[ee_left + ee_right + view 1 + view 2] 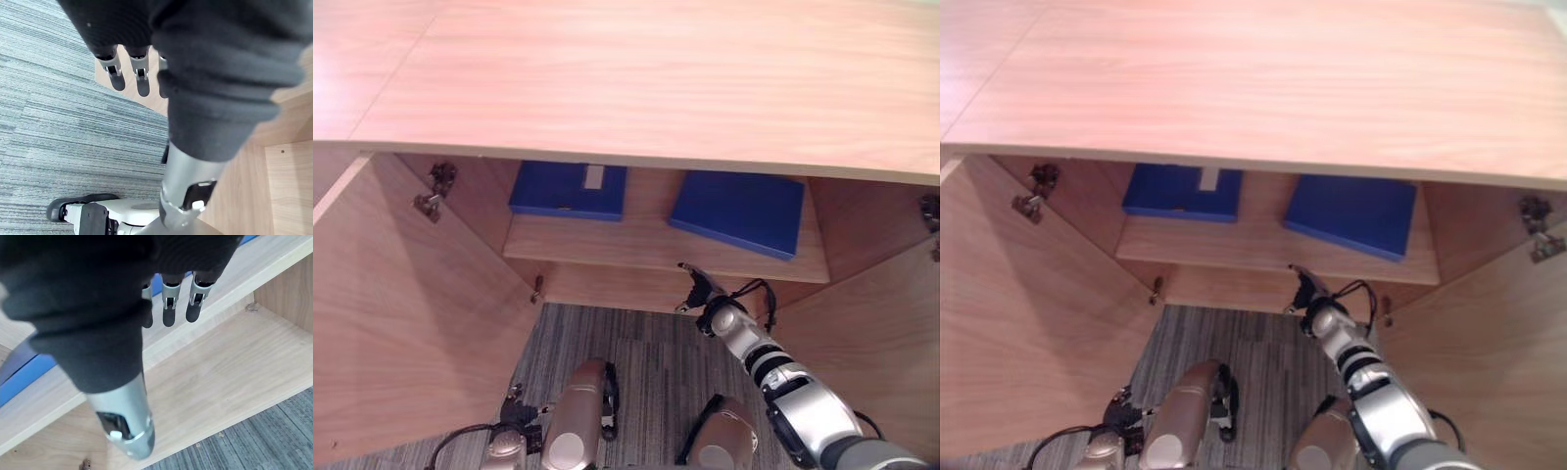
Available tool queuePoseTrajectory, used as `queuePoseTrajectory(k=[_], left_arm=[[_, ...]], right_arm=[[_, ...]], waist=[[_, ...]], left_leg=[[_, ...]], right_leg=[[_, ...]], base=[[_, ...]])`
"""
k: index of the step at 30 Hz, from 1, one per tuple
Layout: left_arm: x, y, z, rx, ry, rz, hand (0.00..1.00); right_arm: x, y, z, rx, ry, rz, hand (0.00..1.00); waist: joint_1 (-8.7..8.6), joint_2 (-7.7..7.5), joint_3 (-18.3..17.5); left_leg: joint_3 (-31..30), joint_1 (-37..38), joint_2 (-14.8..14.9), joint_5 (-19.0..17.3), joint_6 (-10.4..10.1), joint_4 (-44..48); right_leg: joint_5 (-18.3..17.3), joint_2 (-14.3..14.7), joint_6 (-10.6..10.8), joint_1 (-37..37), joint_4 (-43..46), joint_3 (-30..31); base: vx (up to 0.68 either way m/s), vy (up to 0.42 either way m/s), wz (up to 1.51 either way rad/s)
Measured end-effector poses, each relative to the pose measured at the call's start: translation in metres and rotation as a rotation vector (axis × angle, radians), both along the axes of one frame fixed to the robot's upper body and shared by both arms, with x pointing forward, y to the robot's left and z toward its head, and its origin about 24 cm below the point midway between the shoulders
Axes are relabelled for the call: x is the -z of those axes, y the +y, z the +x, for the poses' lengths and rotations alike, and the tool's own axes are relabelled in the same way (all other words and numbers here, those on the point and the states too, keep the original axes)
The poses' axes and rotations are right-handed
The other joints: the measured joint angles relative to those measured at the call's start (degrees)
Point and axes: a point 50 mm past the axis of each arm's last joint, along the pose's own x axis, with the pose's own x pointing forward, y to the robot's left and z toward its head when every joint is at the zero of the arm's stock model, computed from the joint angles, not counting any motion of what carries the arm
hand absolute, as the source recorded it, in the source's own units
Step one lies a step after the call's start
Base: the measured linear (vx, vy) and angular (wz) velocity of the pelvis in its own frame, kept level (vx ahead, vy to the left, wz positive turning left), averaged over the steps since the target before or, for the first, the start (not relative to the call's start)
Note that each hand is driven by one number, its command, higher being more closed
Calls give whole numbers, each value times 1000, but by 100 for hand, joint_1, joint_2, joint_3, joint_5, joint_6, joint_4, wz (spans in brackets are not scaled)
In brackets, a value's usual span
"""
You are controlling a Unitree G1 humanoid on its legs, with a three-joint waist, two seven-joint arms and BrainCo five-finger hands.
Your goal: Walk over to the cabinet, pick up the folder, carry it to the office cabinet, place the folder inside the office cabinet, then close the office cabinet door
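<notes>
The cabinet stands open below me, and two blue folders lie flat on its shelf (636, 247). One folder with a white label (570, 189) is at the left; the other folder (740, 211) lies slightly askew at the right. My right hand (698, 287) hangs just in front of the shelf's edge, below the right folder and not touching it. In the right wrist view its fingers (168, 308) are straight and hold nothing, with the folder's blue edge (24, 369) past them. My left hand (127, 68) hangs low over the carpet, fingers straight and empty.
The wide wooden cabinet top (656, 78) overhangs the shelf. The left door (401, 323) and the right door (886, 323) swing out toward me on either side. Grey carpet (636, 343) lies between them. A lower board (230, 362) sits under the shelf.
</notes>
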Motion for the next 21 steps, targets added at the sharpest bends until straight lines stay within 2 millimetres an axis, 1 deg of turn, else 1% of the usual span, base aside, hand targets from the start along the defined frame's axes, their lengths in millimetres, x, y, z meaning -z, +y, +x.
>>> queuePoseTrajectory(k=[2,4,6,8,12,14,17,19,21], left_arm=[[0,-2,2,17,-1,1,0],[0,-3,2,26,3,2,0],[0,-5,2,36,9,-1,0],[1,-6,2,47,14,-6,0],[2,-7,0,57,20,-9,0],[0,-9,1,68,8,-13,0],[-1,-11,1,88,-5,-23,0],[-2,-12,1,94,-8,-29,0],[-2,-13,1,99,-9,-37,0]], right_arm=[[-2,-8,2,33,4,-10,0],[-4,-17,3,77,-11,4,0],[-7,-31,4,151,-19,19,0],[-4,-41,1,198,-7,23,0],[-4,-48,0,243,-11,53,0],[-3,-55,-3,285,-12,84,0],[-2,-61,-6,317,-10,103,0],[-6,-65,-4,338,-27,119,0],[-14,-69,-1,363,-66,151,0]], waist=[[6,61,43],[5,85,63],[-4,145,99],[-11,158,107],[-1,221,114],[2,293,148],[4,345,137],[4,368,145],[4,403,158]], left_leg=[[-42,-84,-29,-9,17,98],[-81,-204,-70,-12,24,183],[-157,-356,-128,-12,29,315],[-188,-394,-196,-4,42,357],[-231,-465,-209,-2,42,411],[-232,-475,-230,-2,41,421],[-235,-553,-265,4,47,426],[-233,-618,-265,18,64,429],[-231,-697,-266,22,67,449]], right_leg=[[-43,-27,0,-30,87,-2],[-80,-74,3,-113,191,-6],[-126,-151,12,-166,326,-80],[-159,-226,31,-167,410,-109],[-178,-239,31,-193,464,-139],[-182,-265,42,-198,485,-141],[-196,-319,72,-241,513,-173],[-196,-325,72,-307,523,-174],[-198,-340,68,-383,552,-176]], base=[[-49,-15,18],[-55,-11,16],[-39,-18,22],[-19,-22,20],[-6,-27,7],[6,-22,4],[18,-24,8],[29,-25,3],[39,-26,1]])
